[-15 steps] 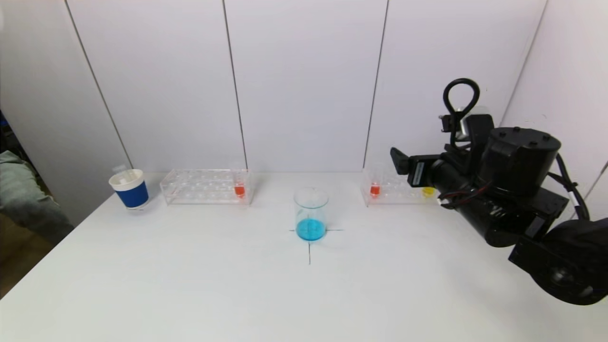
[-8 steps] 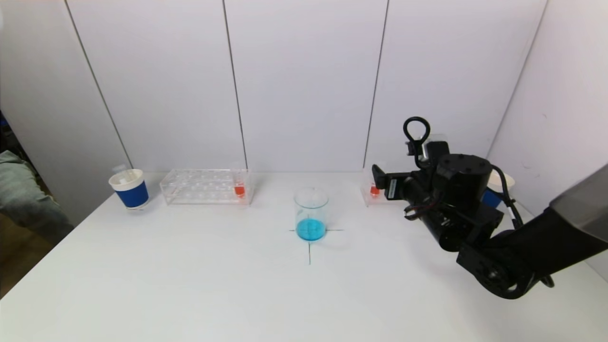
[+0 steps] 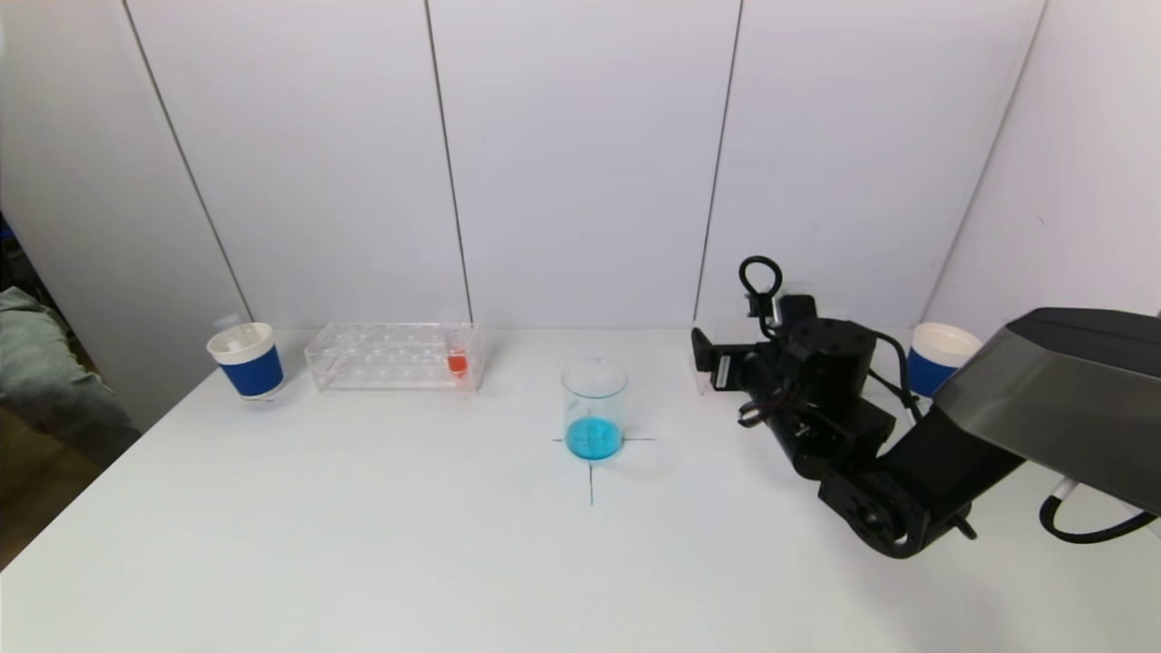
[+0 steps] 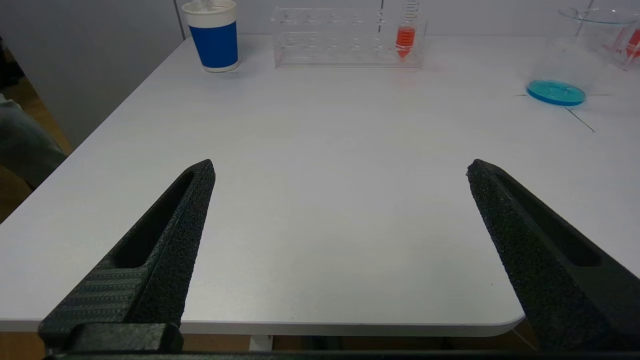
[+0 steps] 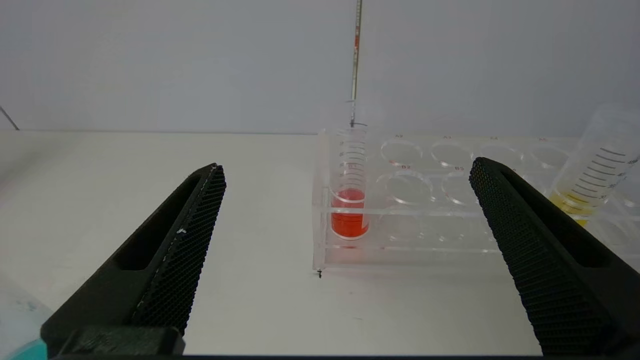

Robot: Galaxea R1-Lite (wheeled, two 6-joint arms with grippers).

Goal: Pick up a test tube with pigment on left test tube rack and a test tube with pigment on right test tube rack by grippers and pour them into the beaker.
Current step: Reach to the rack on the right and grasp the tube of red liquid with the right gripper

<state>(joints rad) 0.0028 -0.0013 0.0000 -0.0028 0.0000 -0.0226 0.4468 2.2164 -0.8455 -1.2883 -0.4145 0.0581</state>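
A clear left rack (image 3: pixel 392 355) holds a tube of red pigment (image 3: pixel 457 358) at its right end. A glass beaker (image 3: pixel 594 408) with blue liquid stands on a cross mark at mid-table. My right gripper (image 3: pixel 703 358) is open and empty, low over the table in front of the right rack (image 5: pixel 450 230), which my arm mostly hides in the head view. In the right wrist view my right gripper (image 5: pixel 347 167) faces a red pigment tube (image 5: pixel 350 210) at the rack's left end, a short way off. My left gripper (image 4: pixel 341 164) is open and empty at the table's front left edge.
A tube of yellow pigment (image 5: pixel 590 170) leans further along the right rack. A blue and white cup (image 3: pixel 246 360) stands left of the left rack. Another cup (image 3: pixel 939 358) stands at the far right. A white wall runs close behind the racks.
My right arm has come down and forward to the left. Its gripper has dropped from above the right rack to low over the table in front of the rack's left end. The left arm has not visibly moved.
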